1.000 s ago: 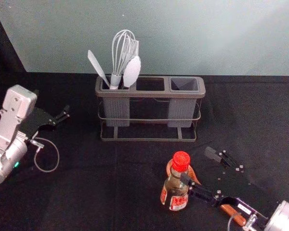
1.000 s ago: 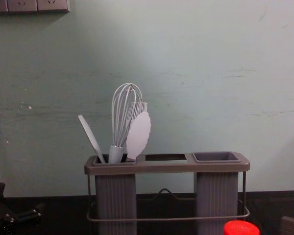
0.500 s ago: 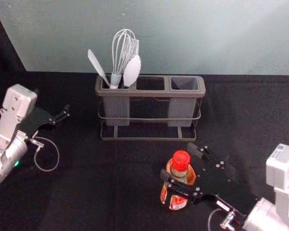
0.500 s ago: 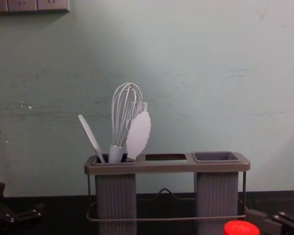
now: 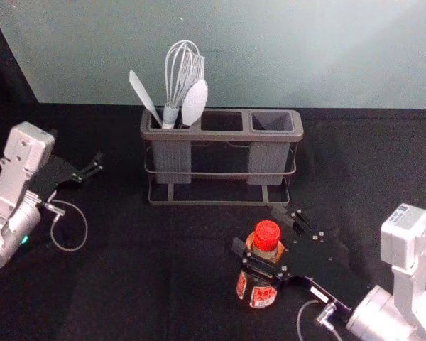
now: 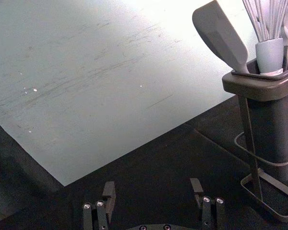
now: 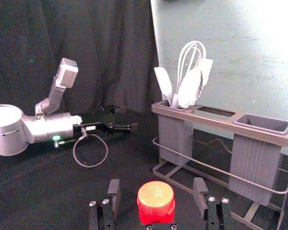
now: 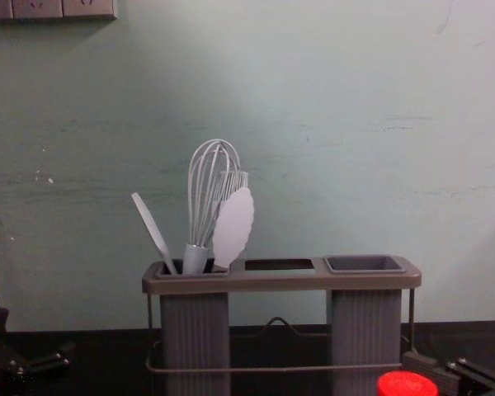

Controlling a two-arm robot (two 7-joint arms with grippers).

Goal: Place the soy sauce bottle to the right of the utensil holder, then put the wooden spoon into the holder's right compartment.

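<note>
Head view: the black two-fingered right gripper (image 5: 260, 230) is now straddling the red-capped glass soy sauce bottle (image 5: 263, 295), having swung in from its right; a grasp is seemingly coming next. The bottle is standing before the grey three-bay utensil holder (image 5: 220, 136), one brown wooden spoon (image 5: 280, 250) peeking out behind. The black left gripper (image 5: 76, 150) is idling left of the holder.

Left wrist view: its fingers are sitting apart, empty.

Right wrist view: one red cap is showing between spread fingers, ungripped.

Chest view: two ribbed cups are hanging in the one holder.
</note>
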